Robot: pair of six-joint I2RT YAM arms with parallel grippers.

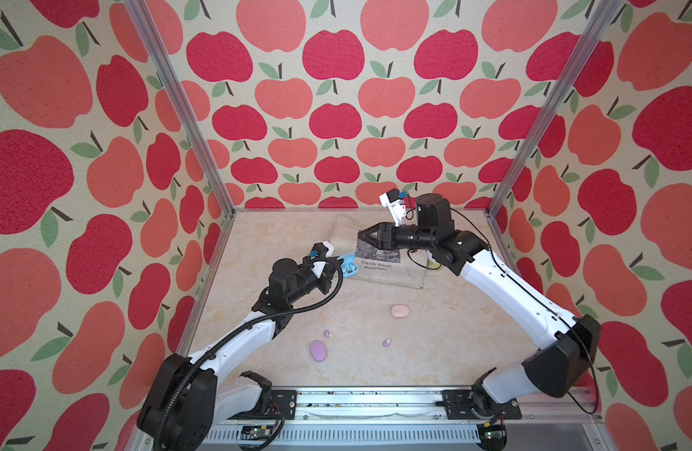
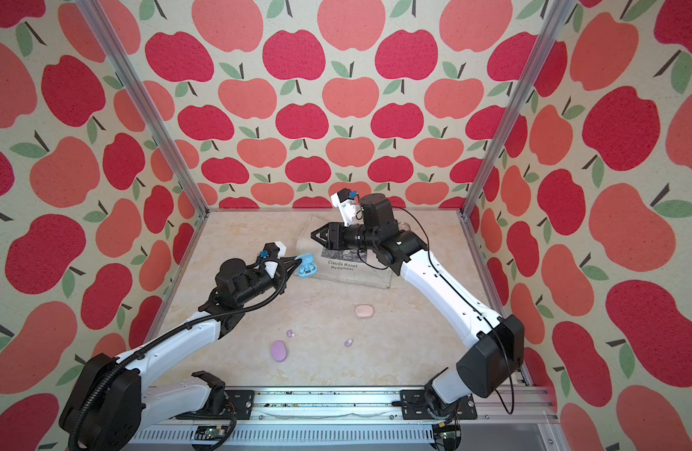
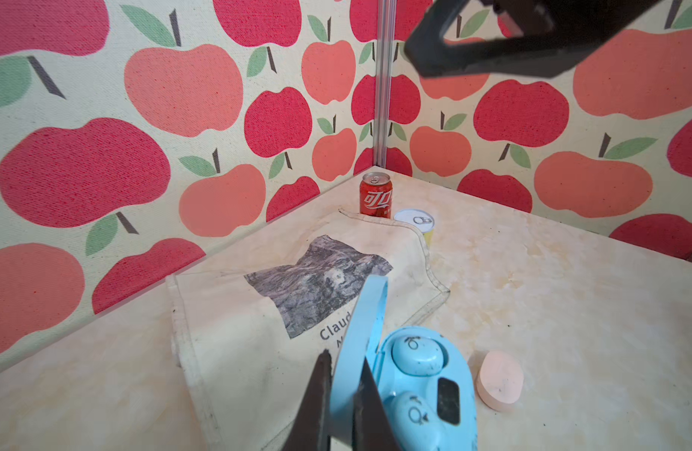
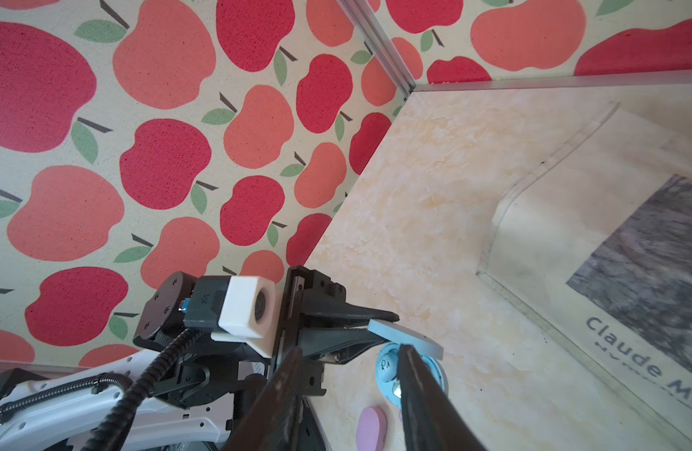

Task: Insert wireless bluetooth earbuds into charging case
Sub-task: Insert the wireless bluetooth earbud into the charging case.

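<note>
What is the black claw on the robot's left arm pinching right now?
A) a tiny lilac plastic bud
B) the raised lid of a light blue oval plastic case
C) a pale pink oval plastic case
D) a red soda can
B: in the left wrist view, the left gripper is shut on the raised lid of the light blue oval plastic case, one finger on each face of the lid.

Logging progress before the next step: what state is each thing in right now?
blue case: open
blue earbuds: seated in blue case
left gripper: shut on blue case's lid
right gripper: open, empty
pink case: closed
lilac case: closed
lilac earbuds: loose, uncased
cola can: upright
tote bag: flat
</note>
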